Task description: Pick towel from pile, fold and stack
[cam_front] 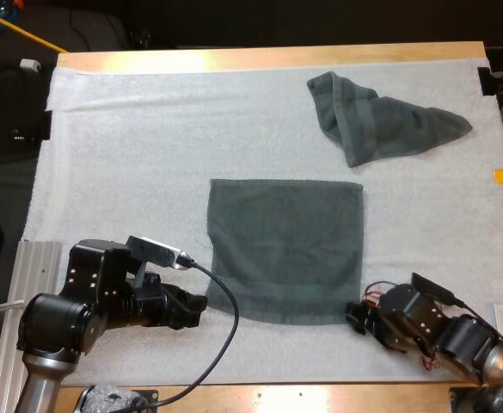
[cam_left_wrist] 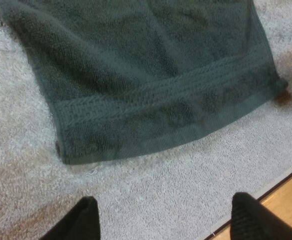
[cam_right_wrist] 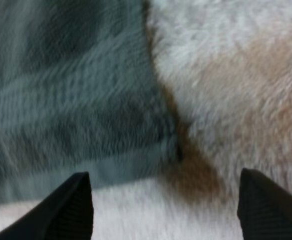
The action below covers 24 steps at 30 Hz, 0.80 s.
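A dark grey-green towel (cam_front: 287,248) lies spread flat in the middle of the white mat (cam_front: 148,155). A second towel (cam_front: 380,123) lies crumpled at the far right. My left gripper (cam_front: 198,303) hangs well above the mat just left of the flat towel's near left corner (cam_left_wrist: 68,155), open, its fingertips (cam_left_wrist: 86,212) short of the towel's hem. My right gripper (cam_front: 354,314) sits at the near right corner (cam_right_wrist: 173,150), open, with its fingers (cam_right_wrist: 76,200) apart on either side of that corner and just short of it.
The wooden table edge (cam_front: 277,397) runs close behind both grippers. A grey metal rail (cam_front: 36,258) lies at the mat's left side near my left arm. Bare mat stretches left of the flat towel.
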Tool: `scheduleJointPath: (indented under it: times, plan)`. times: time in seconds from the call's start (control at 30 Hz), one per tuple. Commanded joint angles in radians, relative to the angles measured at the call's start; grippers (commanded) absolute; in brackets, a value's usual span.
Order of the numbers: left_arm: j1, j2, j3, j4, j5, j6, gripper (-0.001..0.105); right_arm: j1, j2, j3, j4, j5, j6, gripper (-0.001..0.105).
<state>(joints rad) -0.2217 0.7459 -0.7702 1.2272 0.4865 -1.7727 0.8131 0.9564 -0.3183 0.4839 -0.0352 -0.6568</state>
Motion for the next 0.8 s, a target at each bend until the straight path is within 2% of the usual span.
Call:
scheduleJointPath:
  times: [0.0,0.07,0.17,0.33,0.43,0.5,0.77]
  plan:
    - [-0.005,-0.007,0.001,0.004,0.013,-0.002,0.054,-0.022,0.006,0.008,-0.036,-0.044,0.006,0.06]
    - [-0.005,-0.007,0.001,0.004,0.013,-0.002,0.054,-0.062,0.026,0.024,-0.081,-0.101,0.01,0.06]
    - [-0.005,-0.007,0.001,0.004,0.013,-0.002,0.054,-0.089,0.058,0.028,-0.118,-0.129,0.01,0.06]
    - [-0.005,-0.007,0.001,0.004,0.013,-0.002,0.054,-0.089,0.114,0.028,-0.194,-0.195,0.019,0.06]
    - [-0.005,-0.007,0.001,0.004,0.013,-0.002,0.054,-0.089,0.151,0.028,-0.214,-0.197,0.034,0.06]
    - [-0.005,-0.007,0.001,0.004,0.013,-0.002,0.054,-0.089,0.168,0.028,-0.219,-0.186,0.038,0.057]
    - [-0.005,-0.007,0.001,0.004,0.013,0.0,0.054,-0.089,0.169,0.028,-0.219,-0.142,0.052,0.027]
